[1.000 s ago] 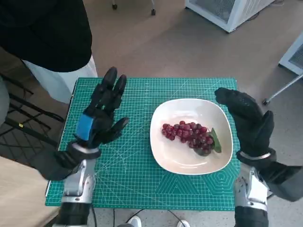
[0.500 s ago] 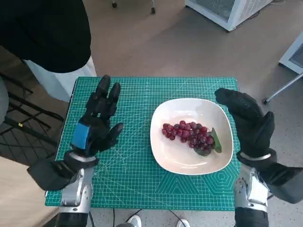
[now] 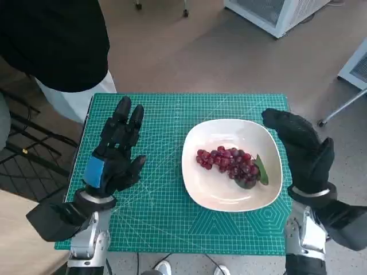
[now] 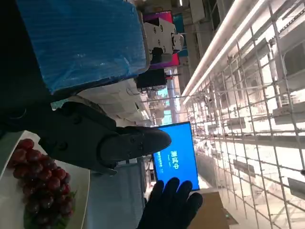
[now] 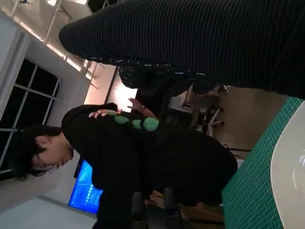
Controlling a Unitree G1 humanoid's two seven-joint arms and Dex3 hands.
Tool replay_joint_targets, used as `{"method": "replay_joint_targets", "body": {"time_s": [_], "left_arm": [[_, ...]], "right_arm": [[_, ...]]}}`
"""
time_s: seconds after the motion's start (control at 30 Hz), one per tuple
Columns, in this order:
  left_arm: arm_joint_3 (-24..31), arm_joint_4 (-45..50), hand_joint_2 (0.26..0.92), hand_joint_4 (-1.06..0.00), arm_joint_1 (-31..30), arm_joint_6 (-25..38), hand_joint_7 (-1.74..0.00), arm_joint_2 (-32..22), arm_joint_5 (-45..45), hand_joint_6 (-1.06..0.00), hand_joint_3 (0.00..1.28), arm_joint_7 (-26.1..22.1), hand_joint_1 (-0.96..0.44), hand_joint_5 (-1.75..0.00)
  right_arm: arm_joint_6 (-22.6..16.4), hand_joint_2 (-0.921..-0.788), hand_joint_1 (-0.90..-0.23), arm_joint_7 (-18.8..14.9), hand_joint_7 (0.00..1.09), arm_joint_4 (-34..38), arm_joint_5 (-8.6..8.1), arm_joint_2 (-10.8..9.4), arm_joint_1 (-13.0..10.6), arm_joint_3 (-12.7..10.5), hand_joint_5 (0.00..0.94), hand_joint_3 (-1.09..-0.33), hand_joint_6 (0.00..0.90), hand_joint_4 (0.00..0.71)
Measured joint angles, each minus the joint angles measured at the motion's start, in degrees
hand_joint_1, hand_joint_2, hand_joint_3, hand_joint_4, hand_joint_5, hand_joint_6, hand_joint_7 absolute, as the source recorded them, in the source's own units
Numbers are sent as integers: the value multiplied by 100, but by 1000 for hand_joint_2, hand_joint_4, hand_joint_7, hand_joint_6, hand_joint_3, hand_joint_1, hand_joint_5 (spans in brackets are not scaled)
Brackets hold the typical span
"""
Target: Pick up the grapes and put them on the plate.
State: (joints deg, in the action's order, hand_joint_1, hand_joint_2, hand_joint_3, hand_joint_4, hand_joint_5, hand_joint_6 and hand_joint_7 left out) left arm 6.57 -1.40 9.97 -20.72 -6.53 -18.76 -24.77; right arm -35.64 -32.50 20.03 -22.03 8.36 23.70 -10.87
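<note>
A bunch of red grapes (image 3: pixel 229 163) with a green leaf lies on the white plate (image 3: pixel 210 193), right of the mat's middle. The grapes (image 4: pixel 40 183) and plate rim (image 4: pixel 81 191) also show in the left wrist view. My left hand (image 3: pixel 114 152) hovers over the green mat left of the plate, its fingers spread and holding nothing. My right hand (image 3: pixel 301 149) stands at the plate's right edge, fingers extended, empty. In the right wrist view the glove (image 5: pixel 200 43) fills the top and the plate's rim (image 5: pixel 290 157) shows.
A green cutting mat (image 3: pixel 155 212) covers the small table. A person in black with a white apron (image 3: pixel 57 51) stands at the far left corner, also seen in the right wrist view (image 5: pixel 138 157). White cabinets (image 3: pixel 275 14) stand on the floor beyond.
My left hand has drawn back toward me and to the left, away from the plate. The right hand and the grapes have stayed put.
</note>
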Motion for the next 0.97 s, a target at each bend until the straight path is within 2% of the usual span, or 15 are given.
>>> {"method": "replay_joint_targets", "body": {"time_s": [0.97], "left_arm": [[20, 341, 921, -107, -206, 157, -45, -151, -152, -134, 507, -159, -579, -7]], "right_arm": [[17, -921, -498, 87, 1, -129, 43, 6, -49, 90, 2, -642, 274, 368]]}}
